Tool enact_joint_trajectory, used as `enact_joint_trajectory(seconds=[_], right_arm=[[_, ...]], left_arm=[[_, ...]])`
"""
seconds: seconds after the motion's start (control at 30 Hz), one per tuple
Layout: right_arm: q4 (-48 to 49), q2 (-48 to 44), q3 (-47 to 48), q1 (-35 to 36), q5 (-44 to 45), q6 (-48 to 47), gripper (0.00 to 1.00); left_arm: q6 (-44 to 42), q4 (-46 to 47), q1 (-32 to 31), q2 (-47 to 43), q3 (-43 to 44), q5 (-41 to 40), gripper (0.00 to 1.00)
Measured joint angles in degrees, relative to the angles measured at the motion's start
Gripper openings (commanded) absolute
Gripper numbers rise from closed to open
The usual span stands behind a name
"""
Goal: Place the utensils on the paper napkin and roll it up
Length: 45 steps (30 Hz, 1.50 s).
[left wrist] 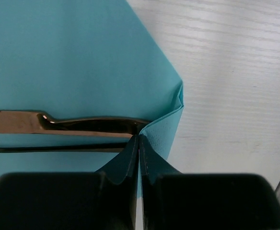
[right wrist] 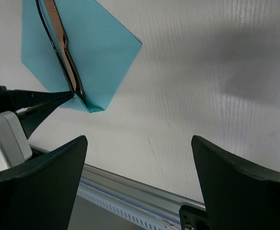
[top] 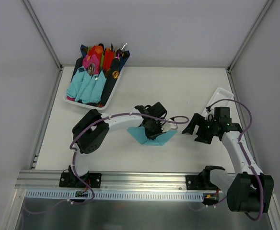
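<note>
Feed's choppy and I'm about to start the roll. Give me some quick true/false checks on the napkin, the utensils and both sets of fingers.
1. The left gripper has its fingers shut on a corner of the paper napkin. True.
2. The right gripper holds a utensil. False: its fingers are wide open and hold nothing, over bare table.
3. A utensil lies on the napkin. True.
4. The napkin is already a narrow roll. False: it is a mostly flat sheet.
5. The tray of rolled napkins sits at the table's right. False: it is at the far left.

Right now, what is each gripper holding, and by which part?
The left gripper pinches the paper napkin by its lifted edge near a corner; the right gripper is open, holding nothing.
</note>
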<state>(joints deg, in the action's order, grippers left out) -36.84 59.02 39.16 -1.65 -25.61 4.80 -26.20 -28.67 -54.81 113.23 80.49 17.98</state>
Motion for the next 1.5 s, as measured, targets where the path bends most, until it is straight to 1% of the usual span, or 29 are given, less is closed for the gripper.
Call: enact_joint_trajectory(seconds=[0.17,0.3,0.4,0.5,0.53,0.6,0.73,0.93,1.17,1.5], right_arm=[[1.09,0.92,-0.94,0.00,-1.40,0.02,0.90],[1.88,1.73,-1.49,0.00,-2.45,0.02,0.86],[2.40,2.19,-1.57,0.02,-3.39,0.02,0.80],[4.13,2.56,-2.19,0.31,-4.50,0.17,0.67],[4.74,2.69,-2.62,0.44,-4.96,0.33,0.60],[5.81,3.04,-3.54,0.85,-5.84,0.90,0.52],[8.81,3.82,-5.49,2.12,-7.37,2.67,0.44],[14.36,5.51,-7.65,4.98,-10.03,6.03,0.39],[22.34,7.30,-9.99,8.61,-12.48,11.30,0.37],[33.88,14.53,-10.93,13.66,-13.18,18.75,0.29]], left_arm=[[-0.48,-0.33,2.23,0.17,1.25,-0.07,0.00],[-0.87,-0.35,2.78,0.31,2.45,-0.02,0.00],[-1.33,-0.35,2.78,0.94,3.37,-0.02,0.00],[-1.57,-0.35,2.80,1.73,3.93,-0.02,0.00],[-1.64,-0.35,2.80,1.95,4.02,-0.02,0.00],[-1.75,-0.39,2.99,2.23,4.15,-0.02,0.00],[-1.75,-0.37,3.52,3.19,4.76,0.04,0.00],[-1.75,-0.39,4.28,4.00,5.14,0.04,0.00],[-1.73,-0.39,4.28,4.76,5.97,0.04,0.00],[-1.73,-0.35,4.28,4.96,6.49,0.04,0.00]])
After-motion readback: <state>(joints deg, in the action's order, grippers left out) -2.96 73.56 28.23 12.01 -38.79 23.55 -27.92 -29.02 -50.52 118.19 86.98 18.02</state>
